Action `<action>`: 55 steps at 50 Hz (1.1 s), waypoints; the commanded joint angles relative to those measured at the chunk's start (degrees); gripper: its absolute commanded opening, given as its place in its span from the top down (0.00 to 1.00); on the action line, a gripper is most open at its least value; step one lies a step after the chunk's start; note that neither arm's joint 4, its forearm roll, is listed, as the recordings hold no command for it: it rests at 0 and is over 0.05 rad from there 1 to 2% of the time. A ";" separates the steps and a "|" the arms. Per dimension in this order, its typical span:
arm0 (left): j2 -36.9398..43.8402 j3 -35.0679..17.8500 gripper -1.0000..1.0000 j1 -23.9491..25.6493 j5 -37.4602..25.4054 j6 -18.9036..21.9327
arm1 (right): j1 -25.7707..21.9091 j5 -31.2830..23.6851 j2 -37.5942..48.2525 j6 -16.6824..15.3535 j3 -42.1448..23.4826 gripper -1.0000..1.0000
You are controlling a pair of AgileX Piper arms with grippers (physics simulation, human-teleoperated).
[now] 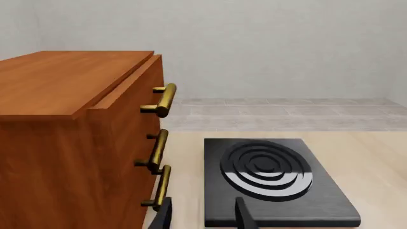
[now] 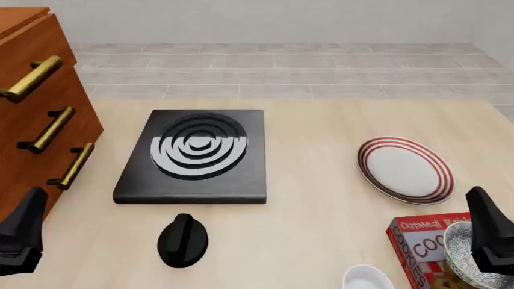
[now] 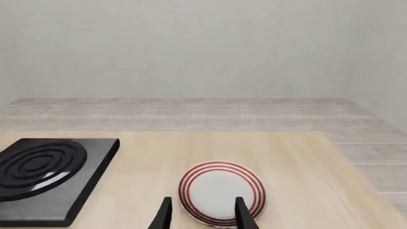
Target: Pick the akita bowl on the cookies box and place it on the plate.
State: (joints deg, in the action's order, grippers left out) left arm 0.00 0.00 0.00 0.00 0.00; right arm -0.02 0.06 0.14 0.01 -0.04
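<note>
Right tool (image 3: 202,214) parted, empty, above akita bowl (image 2: 466,256).

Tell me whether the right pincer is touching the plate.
Apart. In the front view the plate lies flat on the table with bare tabletop between it and the right arm near the lower right corner. The right pincer is open around nothing.

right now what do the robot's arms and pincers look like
Both are matte black with no visible markings or cables. In the front view the left pincer and right pincer show as dark angular blocks. The wrist views show two slim, flat black fingers each.
</note>
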 commanded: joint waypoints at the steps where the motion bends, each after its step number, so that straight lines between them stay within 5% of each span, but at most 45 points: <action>1: 0.00 0.00 0.00 0.00 0.00 0.00 | -0.22 0.21 0.27 0.40 -0.03 0.00; 29: 0.00 0.00 0.00 0.00 0.00 0.00 | 1.63 -1.20 3.02 1.24 -2.55 0.00; 37: 0.00 0.00 0.00 0.00 0.00 0.00 | 4.00 -7.88 11.01 2.39 -15.32 0.00; 39: 0.00 0.00 0.00 0.00 0.00 0.00 | 4.12 -13.22 13.07 3.96 -23.16 0.00; 45: 0.00 0.00 0.00 0.00 0.00 0.00 | 4.32 -22.30 13.46 1.29 -36.12 0.00; 55: 0.00 0.00 0.00 0.00 0.00 0.00 | 4.21 -34.37 21.71 3.72 -53.15 0.00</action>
State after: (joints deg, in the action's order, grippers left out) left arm 0.00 0.00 0.00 0.00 0.00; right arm 3.99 -22.90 15.61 2.51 -36.62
